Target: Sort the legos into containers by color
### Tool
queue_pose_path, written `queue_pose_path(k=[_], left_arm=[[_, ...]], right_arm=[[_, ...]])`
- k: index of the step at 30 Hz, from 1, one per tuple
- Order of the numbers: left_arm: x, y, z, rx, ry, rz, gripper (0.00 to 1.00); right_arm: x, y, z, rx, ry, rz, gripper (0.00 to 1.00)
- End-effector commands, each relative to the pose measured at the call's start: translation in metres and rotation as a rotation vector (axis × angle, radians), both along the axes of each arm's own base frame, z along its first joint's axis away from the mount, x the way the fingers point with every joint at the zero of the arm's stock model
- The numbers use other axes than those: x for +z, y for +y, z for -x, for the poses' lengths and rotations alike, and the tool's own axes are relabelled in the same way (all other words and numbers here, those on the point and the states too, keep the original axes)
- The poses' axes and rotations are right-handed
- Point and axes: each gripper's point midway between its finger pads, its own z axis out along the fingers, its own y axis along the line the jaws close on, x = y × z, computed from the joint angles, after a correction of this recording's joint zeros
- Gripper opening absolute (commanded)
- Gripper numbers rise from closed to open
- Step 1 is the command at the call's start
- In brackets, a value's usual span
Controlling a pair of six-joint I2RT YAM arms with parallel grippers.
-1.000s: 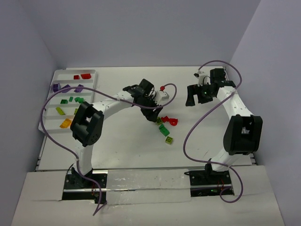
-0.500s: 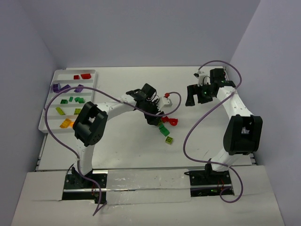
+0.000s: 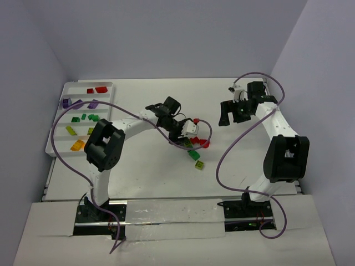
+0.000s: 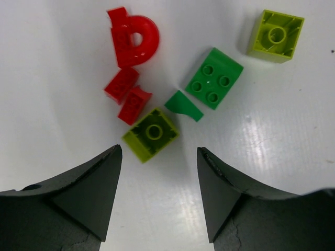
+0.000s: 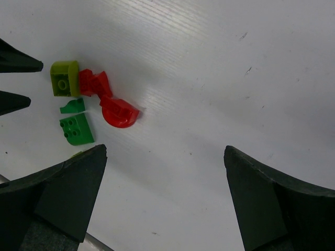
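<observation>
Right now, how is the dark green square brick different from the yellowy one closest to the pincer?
The green brick is darker; the yellowy brick is lime. The green brick shows four studs, the yellowy brick one ring. The yellowy brick lies nearer the left pincer. Both are square, loose on the table.

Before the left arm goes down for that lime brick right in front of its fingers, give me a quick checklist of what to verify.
1. Left gripper open: ok.
2. Lime brick between the fingers: not ok, it lies just ahead of the tips.
3. Brick free of neighbours: not ok, a small red brick sits at its corner; whether they touch, cannot tell.
4. Right gripper out of the way: ok, open and off to the side.
5. Room in the tray row holding lime pieces: ok.
</observation>
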Motion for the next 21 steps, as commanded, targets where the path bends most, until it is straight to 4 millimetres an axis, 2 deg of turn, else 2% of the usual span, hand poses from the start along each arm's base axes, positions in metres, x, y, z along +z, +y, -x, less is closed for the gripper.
queue_pose_path(k=[1,10,12,17,21], left_arm=[[0.019,-0.017,-0.011,-0.138,-0.102,0.088,0.69],[0.0,-0.017,-0.008,-0.242,-0.09,0.057,0.72],[0.001,-0.017,-0.009,-0.245,-0.081,0.051,0.72],[-0.012,-0.025,-0.014,-0.249,-0.082,0.069,0.73],[-0.021,-0.025,-0.01,-0.275,-0.058,0.059,0.73]], right_arm=[[0.011,-0.002,0.003,0.003,-0.042,-0.001,1.0],[0.008,-0.007,0.003,-0.012,-0.033,0.001,1.0],[0.008,-0.008,0.003,-0.015,-0.03,0.001,1.0],[0.009,-0.011,0.001,-0.019,-0.032,0.008,1.0],[0.009,-0.013,0.001,-0.02,-0.03,0.011,1.0]])
